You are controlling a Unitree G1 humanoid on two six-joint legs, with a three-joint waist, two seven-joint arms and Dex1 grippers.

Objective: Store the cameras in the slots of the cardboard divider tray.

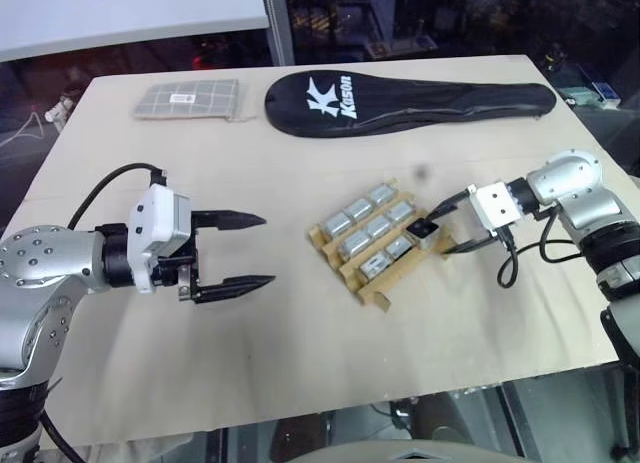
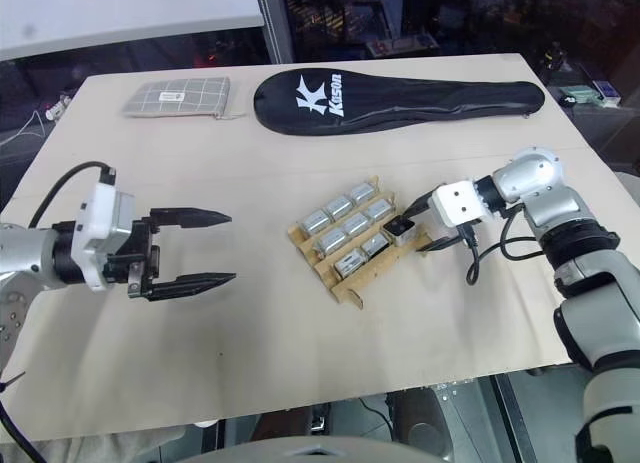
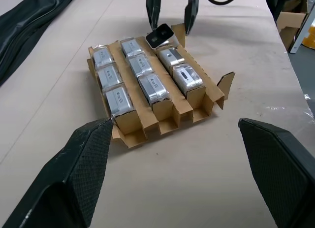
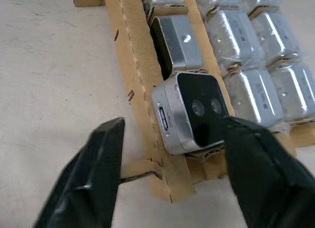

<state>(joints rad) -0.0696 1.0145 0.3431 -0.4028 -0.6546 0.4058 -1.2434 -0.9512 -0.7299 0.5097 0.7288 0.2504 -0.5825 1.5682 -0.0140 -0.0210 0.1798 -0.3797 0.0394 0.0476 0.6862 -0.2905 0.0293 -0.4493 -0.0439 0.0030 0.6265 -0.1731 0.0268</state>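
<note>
The right gripper (image 4: pixel 165 179) is standing with its two black fingers (image 4: pixel 83 183) apart, one on each side of a camera (image 4: pixel 189 112) whose black two-lens face is showing. That camera is sitting tilted on the end of the outermost slot of the cardboard divider tray (image 4: pixel 135 75), touching one finger and clear of the other. More cameras (image 4: pixel 241 36), wrapped in clear film, are lying in the adjoining slots, and the tray is resting on the tan table (image 4: pixel 54 80).

The black racket cover (image 1: pixel 408 101) bore white lettering that read 'Kason'. The label on the checked grey pouch (image 1: pixel 188 99) was illegible. In the right wrist view the cardboard divider tray (image 4: pixel 132 65) and several wrapped cameras (image 4: pixel 268 92) ran off the frame.
</note>
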